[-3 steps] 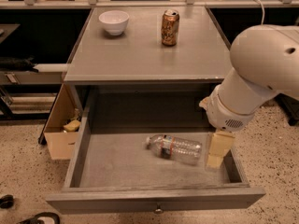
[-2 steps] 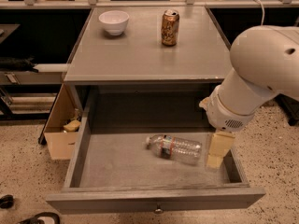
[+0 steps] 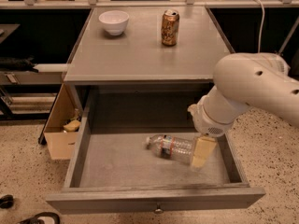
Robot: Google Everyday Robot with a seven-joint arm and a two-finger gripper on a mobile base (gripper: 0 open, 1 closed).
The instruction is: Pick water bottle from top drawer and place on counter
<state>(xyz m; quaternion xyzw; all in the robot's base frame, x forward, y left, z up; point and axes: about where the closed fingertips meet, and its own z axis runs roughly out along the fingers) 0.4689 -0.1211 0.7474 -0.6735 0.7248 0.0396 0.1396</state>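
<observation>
The water bottle [image 3: 169, 146] lies on its side in the open top drawer [image 3: 117, 160], right of the middle, with its white cap pointing left. My gripper [image 3: 202, 151] hangs down inside the drawer at the bottle's base end, and its cream tip overlaps that end. The large white arm [image 3: 252, 94] reaches in from the right and hides the drawer's right rear corner. The grey counter [image 3: 140, 50] lies above and behind the drawer.
A white bowl [image 3: 114, 22] stands at the counter's back left and a gold-brown drink can [image 3: 170, 28] at the back middle. A tan cardboard box [image 3: 60, 125] sits on the floor left of the cabinet. The drawer front has a small knob [image 3: 159, 210].
My gripper has moved left inside the drawer, from just right of the bottle to overlapping its base end. The bottle still lies in the same place.
</observation>
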